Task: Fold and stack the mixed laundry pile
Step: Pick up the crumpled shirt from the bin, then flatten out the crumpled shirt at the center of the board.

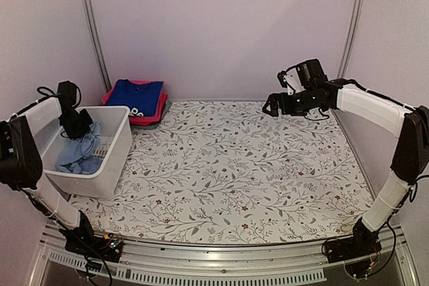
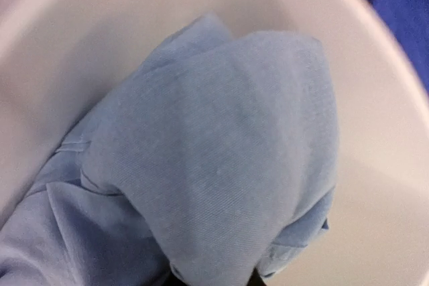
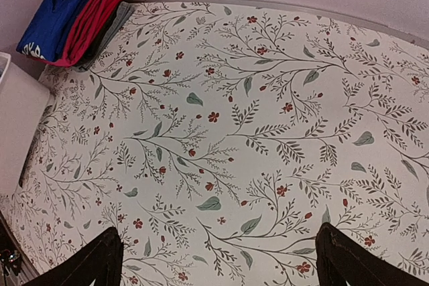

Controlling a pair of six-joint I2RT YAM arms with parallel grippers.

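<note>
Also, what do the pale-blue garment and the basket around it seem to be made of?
The pale-blue garment looks like thin woven cloth, perhaps cotton: matte, with a fine weave grain and soft folds. The basket seems moulded white plastic: smooth, stiff walls with a faint sheen.

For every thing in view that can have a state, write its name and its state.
white basket: upright.
pale-blue shirt: crumpled, in the basket.
blue printed garment: folded, top of the stack.
pink-red garment: folded, under the blue one.
left gripper: at the shirt, jaws hidden.
right gripper: open, empty.
</note>
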